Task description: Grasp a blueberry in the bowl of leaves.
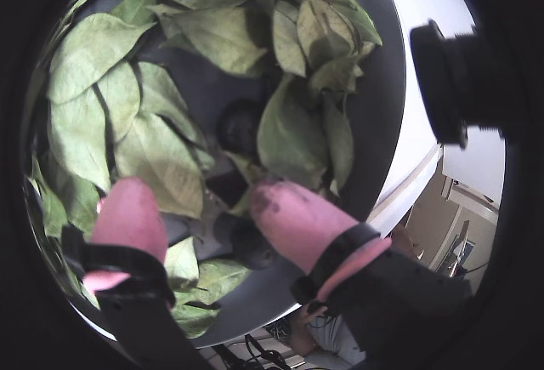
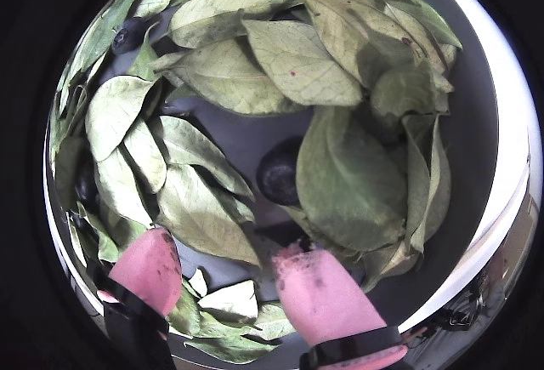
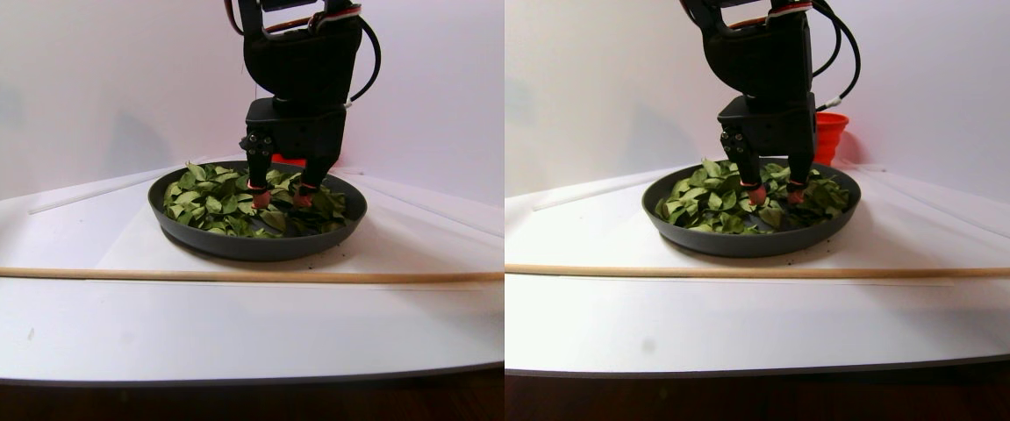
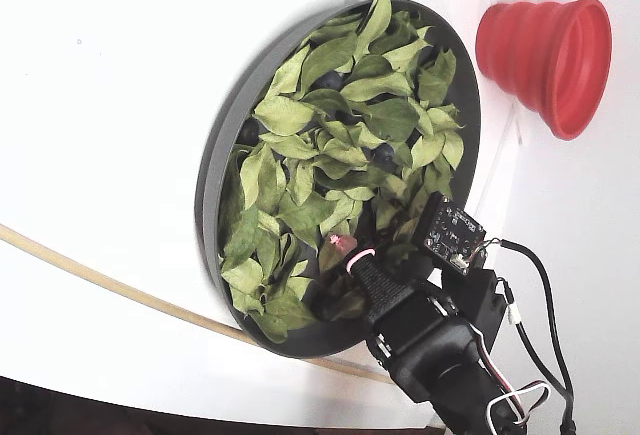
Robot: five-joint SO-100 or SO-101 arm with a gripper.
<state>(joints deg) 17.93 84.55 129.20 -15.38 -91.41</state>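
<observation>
with the gripper (image 2: 225, 281) partly open and empty, pink fingertips (image 2: 319, 293) lowered among the leaves (image 2: 280, 59) in the bowl (image 4: 215, 170) on the table (image 3: 206, 324): target blueberry (image 2: 276, 174) located just ahead of the fingertips, near the bowl's middle, half tucked under a large leaf. second berry (image 2: 127, 37) visible toward the far rim in a wrist view. judged small, round, soft-skinned and light; likely to roll on the smooth bowl floor and to bruise or burst under hard closure. recommended hold: across the widest part, one pad each side, closing gently. overlapping leaf judged thin and limp; may be pinched along with the berry or nudge it aside.
</observation>
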